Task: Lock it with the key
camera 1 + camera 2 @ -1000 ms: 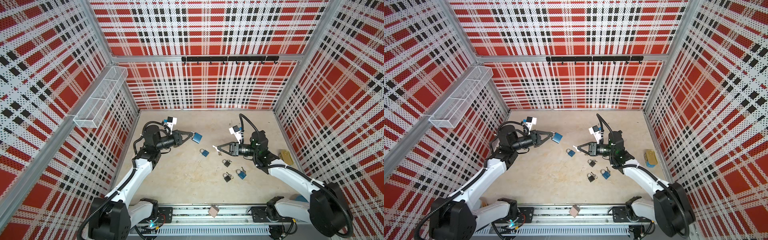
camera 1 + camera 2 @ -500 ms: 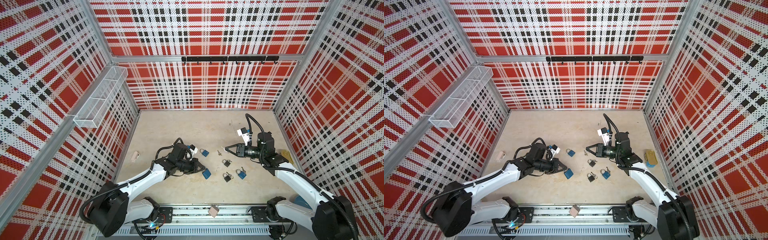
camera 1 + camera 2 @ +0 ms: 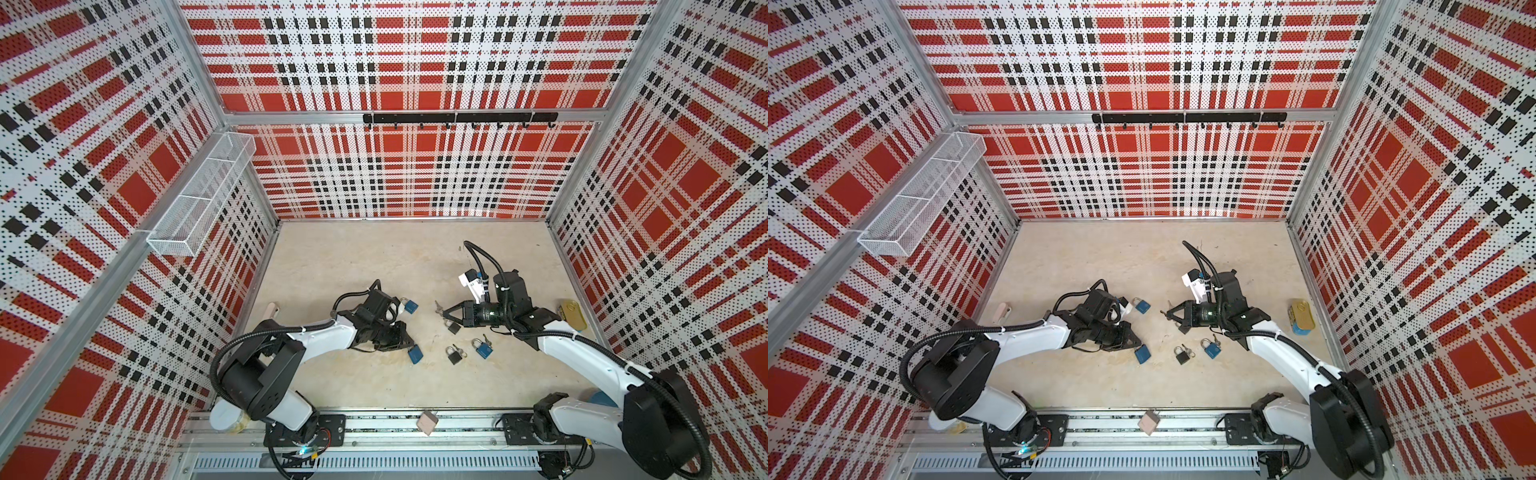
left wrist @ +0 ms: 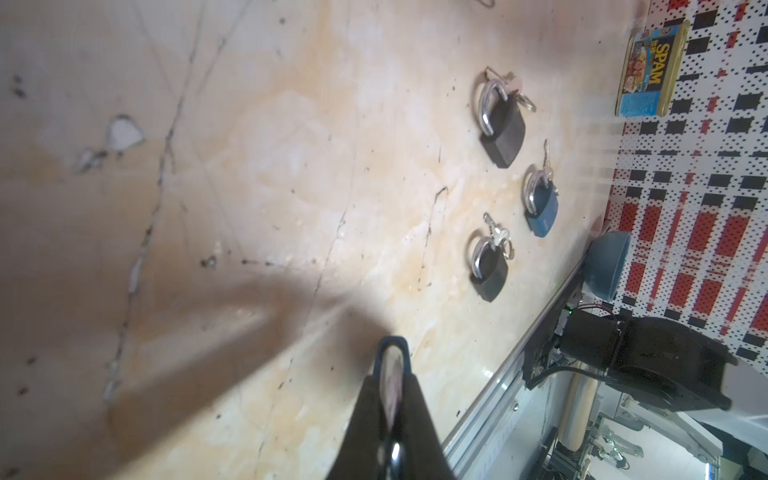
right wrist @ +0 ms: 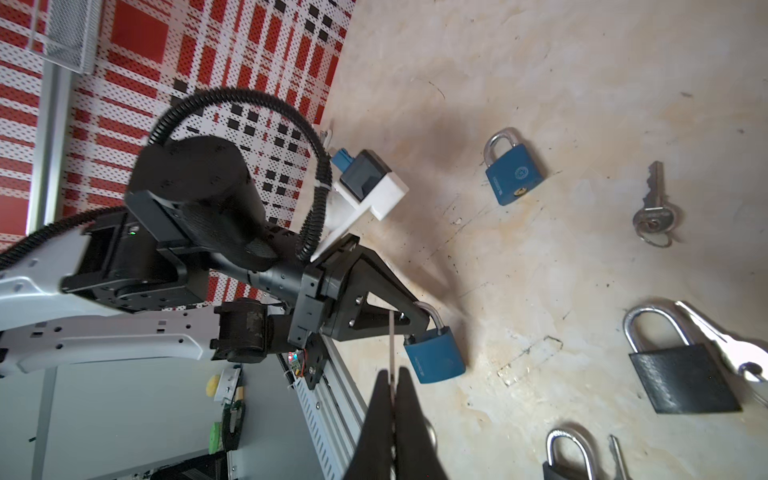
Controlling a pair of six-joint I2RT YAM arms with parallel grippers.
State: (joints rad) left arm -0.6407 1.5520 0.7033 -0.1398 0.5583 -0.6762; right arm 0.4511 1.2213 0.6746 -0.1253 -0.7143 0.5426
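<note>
Bringing the key to the lock is the job now, and it needs slow, careful moves.

The tabletop (image 3: pixel 374 257) is big and pale, and both arms reach low over it. The left pincer (image 3: pixel 409 344) is pinched shut on the silver loop of the blue padlock (image 3: pixel 416 356). The padlock hangs from the tips, very close to the tabletop. I cannot tell if it touches. The right pincer (image 3: pixel 444 312) is near it but apart, with a gap between them. It is squeezed tight on the key (image 5: pixel 392 345), and the thin blade pokes out past the tips.

A spare blue padlock (image 5: pixel 513 176) and a black padlock (image 3: pixel 454 355) lie close by, and so does a loose key (image 5: pixel 654 203). The arms should stay above these and not bump them.

The spare blue padlock has a small brass hole in its flat bottom. I cannot see the hole on the held one, but I think it sits in the same spot. So the left arm should turn the padlock until that bottom faces the key. The right arm should line the blade up straight with the hole first, then push softly. A crooked push could make the key slip or the padlock swing on its loop.
</note>
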